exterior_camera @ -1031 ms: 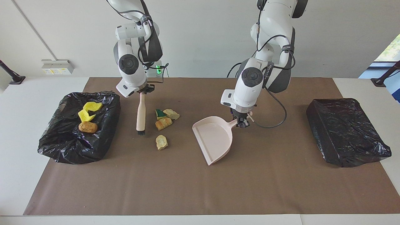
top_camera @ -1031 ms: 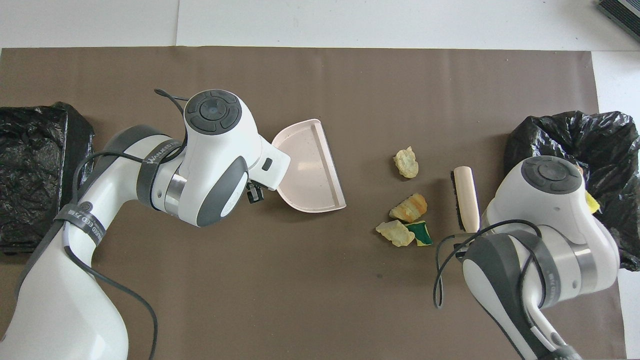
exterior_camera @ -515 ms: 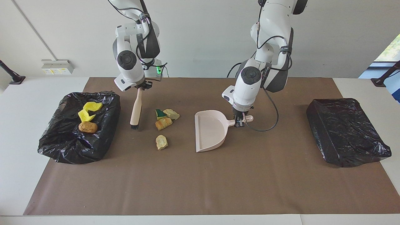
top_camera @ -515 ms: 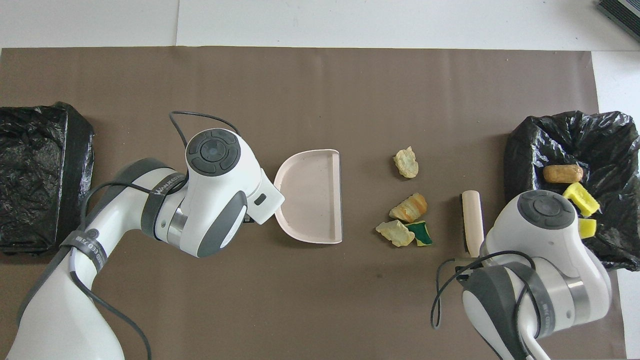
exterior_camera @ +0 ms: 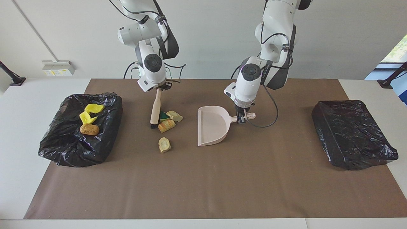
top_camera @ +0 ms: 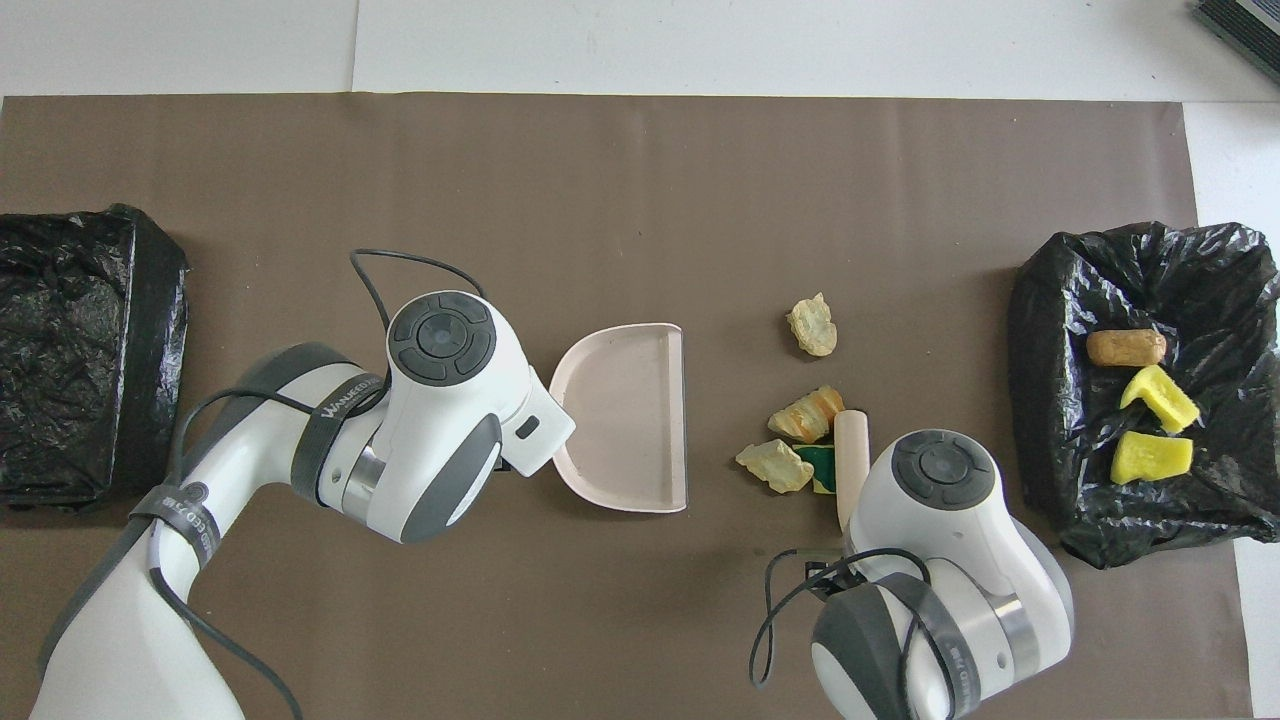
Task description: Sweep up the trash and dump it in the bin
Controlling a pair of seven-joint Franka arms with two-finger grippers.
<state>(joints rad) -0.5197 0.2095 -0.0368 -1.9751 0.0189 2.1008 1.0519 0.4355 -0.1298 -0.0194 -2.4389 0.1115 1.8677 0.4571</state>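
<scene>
Several trash lumps lie mid-table: a green-and-yellow one [exterior_camera: 163, 115], a tan one [exterior_camera: 174, 116], an orange-brown one [exterior_camera: 166, 126] and, farther from the robots, another tan one [exterior_camera: 164, 144]. My right gripper [exterior_camera: 159, 87] is shut on the beige-handled brush [exterior_camera: 155, 108], whose bristles touch the cluster on the side toward the right arm's end. My left gripper [exterior_camera: 241, 118] is shut on the handle of the pink dustpan [exterior_camera: 211, 125], which rests on the mat with its mouth facing the lumps. In the overhead view the brush [top_camera: 851, 462] and dustpan [top_camera: 625, 415] flank the lumps.
The black-bagged bin [exterior_camera: 109, 135] at the right arm's end holds two yellow lumps [exterior_camera: 94, 108] and a brown one [exterior_camera: 89, 129]. A second black-bagged bin [exterior_camera: 353, 133] sits at the left arm's end. A brown mat [exterior_camera: 203, 184] covers the table.
The right arm carried the brush from beside the bin over to the lumps and nudged the cluster. The left arm drew the dustpan nearer the robots and squared its mouth toward the lumps.
</scene>
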